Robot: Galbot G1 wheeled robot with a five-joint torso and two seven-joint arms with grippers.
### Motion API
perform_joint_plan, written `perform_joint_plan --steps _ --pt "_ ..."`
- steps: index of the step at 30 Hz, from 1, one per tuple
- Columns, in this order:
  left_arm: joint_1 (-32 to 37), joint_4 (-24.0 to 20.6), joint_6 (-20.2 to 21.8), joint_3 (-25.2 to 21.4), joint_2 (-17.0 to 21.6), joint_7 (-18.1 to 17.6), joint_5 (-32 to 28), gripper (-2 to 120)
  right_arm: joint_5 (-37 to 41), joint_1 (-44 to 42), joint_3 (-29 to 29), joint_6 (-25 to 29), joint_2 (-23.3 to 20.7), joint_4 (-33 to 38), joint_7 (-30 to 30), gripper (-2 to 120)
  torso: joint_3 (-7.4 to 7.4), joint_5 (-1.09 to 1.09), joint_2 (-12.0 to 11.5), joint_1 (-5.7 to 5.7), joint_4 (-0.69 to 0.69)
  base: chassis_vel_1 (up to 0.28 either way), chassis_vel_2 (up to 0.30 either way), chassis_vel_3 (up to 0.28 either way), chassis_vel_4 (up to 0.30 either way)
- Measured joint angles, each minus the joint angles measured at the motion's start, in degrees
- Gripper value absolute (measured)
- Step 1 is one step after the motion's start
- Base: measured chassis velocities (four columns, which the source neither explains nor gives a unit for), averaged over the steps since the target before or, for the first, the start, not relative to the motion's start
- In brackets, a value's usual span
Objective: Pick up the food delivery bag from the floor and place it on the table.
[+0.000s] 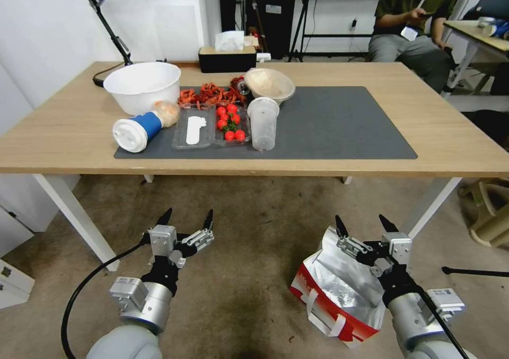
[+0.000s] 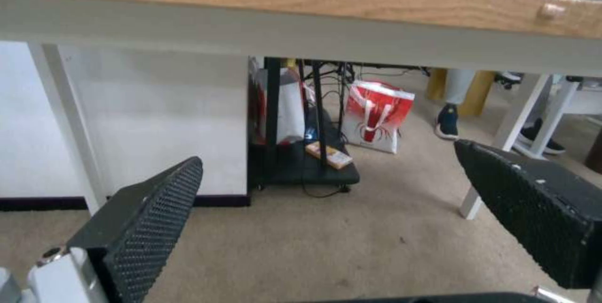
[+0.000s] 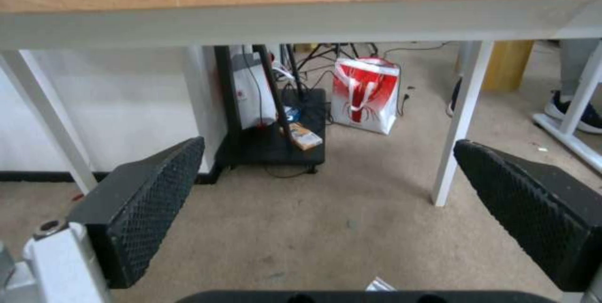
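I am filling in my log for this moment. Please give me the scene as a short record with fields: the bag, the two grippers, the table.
bag: food delivery bag on the floor before the table, open top showing foil lining
right gripper: open, above the bag, not gripping it
left gripper: open, over bare floor, holding nothing
table: dark grey mat with free space on its right part; white bowl, cherry tomatoes and clear cup on its left part

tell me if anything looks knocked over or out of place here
Yes. The food delivery bag stands upright on the floor under the open right gripper, its foil lining showing. On the table, a white cup with a blue sleeve lies on its side on the dark mat.
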Motion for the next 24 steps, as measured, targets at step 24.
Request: perform_joint_plan --steps 24 --pt "0.7 -0.5 -0.4 0.0 -0.7 -0.1 0.5 100 0.0 -0.2 0.2 0.1 -0.4 -0.1 -0.5 100 -3.49 0.0 -5.6 -2.1 0.0 0.0 0.0 0.0 0.0"
